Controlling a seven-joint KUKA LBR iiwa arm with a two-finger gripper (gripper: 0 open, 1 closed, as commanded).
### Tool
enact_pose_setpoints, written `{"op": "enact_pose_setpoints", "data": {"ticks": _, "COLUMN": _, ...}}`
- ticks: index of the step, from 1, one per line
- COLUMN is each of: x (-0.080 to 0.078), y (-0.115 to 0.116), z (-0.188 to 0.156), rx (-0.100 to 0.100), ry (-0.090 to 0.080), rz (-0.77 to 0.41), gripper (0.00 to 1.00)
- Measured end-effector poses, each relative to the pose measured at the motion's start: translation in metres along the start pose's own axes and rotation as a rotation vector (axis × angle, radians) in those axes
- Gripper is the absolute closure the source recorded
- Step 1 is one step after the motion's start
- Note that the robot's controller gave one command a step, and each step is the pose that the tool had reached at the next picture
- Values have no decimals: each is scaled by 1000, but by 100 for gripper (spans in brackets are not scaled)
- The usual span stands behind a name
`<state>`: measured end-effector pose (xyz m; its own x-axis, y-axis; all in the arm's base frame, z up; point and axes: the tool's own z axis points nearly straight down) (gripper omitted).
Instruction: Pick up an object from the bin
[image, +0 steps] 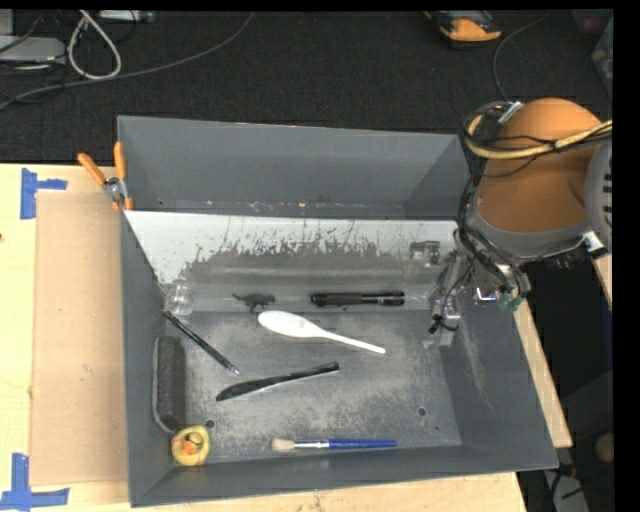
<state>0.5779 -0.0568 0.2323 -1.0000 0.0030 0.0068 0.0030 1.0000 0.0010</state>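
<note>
My gripper hangs over the bin's right side, close to the right wall and just above the floor, with nothing visible in it. The white plastic spoon lies to its left, its handle end pointing toward the gripper and a short gap between them. A black marker pen lies along the back wall, also left of the gripper. A small clear plastic piece sits at the back left corner, far from the gripper.
A black knife lies mid-floor. A blue-handled brush lies along the front wall, with a yellow tape measure at front left. A dark flat tool and a thin black rod lie at left.
</note>
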Motion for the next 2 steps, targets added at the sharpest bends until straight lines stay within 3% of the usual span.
{"op": "enact_pose_setpoints", "data": {"ticks": 1, "x": -1, "y": 0, "z": -3, "rx": 1, "ry": -6, "rz": -2, "gripper": 0}}
{"op": "enact_pose_setpoints", "data": {"ticks": 2, "x": -22, "y": 10, "z": 82, "rx": 1, "ry": -9, "rz": -140, "gripper": 0}}
